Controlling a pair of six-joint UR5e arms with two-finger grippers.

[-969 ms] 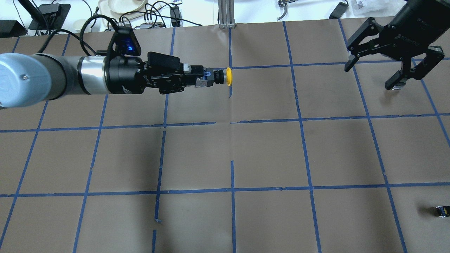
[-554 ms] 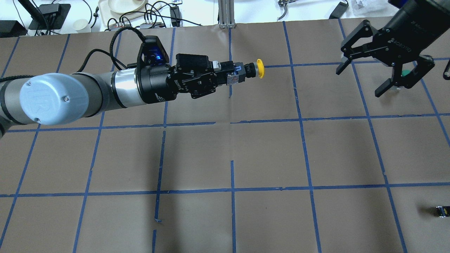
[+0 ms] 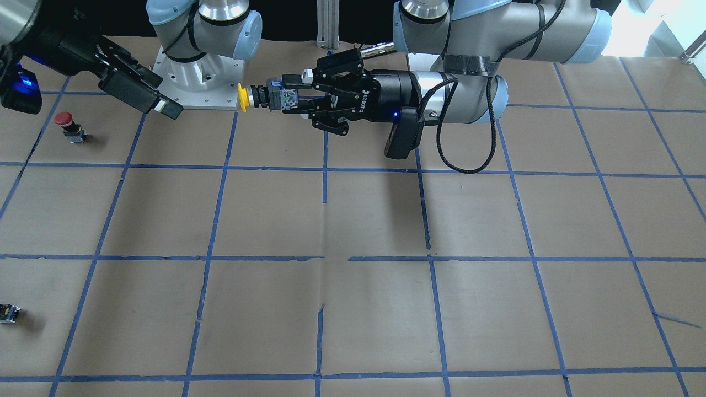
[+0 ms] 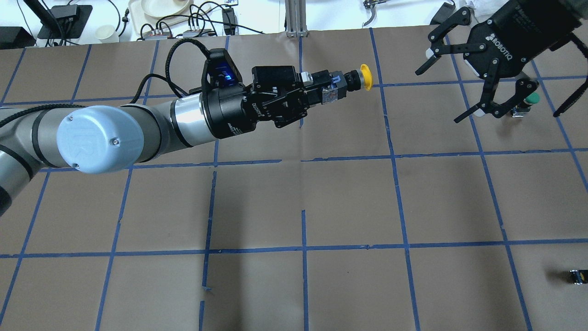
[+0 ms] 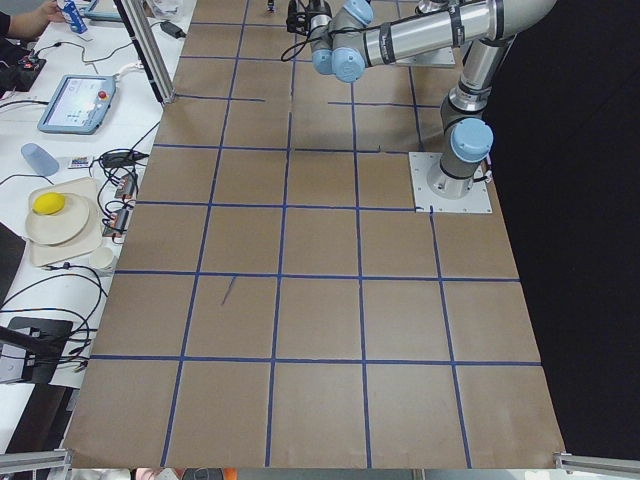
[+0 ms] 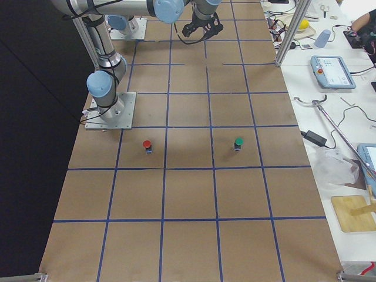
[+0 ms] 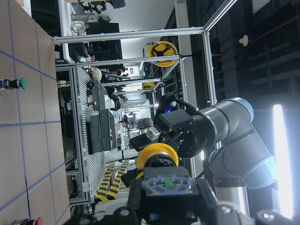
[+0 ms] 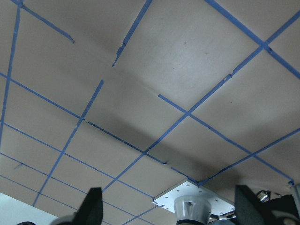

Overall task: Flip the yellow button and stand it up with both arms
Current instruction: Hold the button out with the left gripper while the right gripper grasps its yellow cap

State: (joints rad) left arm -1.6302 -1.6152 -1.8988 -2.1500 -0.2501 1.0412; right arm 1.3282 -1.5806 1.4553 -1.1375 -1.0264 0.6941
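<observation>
Brown table [image 4: 349,202] with blue tape grid; red-capped button [image 3: 65,120], green-capped button [image 6: 238,143] upon it

the yellow button [image 4: 365,75] has a bright yellow cap, a black neck and a grey body with a blue patch. the left gripper [image 4: 330,90] is black with white lettering, and a blue light glows on the black mount behind it. the right gripper [image 4: 436,97] is black too, with pale pads. the left arm [image 4: 101,138] is silver-grey with a light-blue cap. the table [image 4: 349,202] is plain brown, crossed by a grid of blue tape [image 4: 303,248]. a red-capped button [image 3: 64,118] and a green-capped button [image 4: 532,98] have dark bodies.
</observation>
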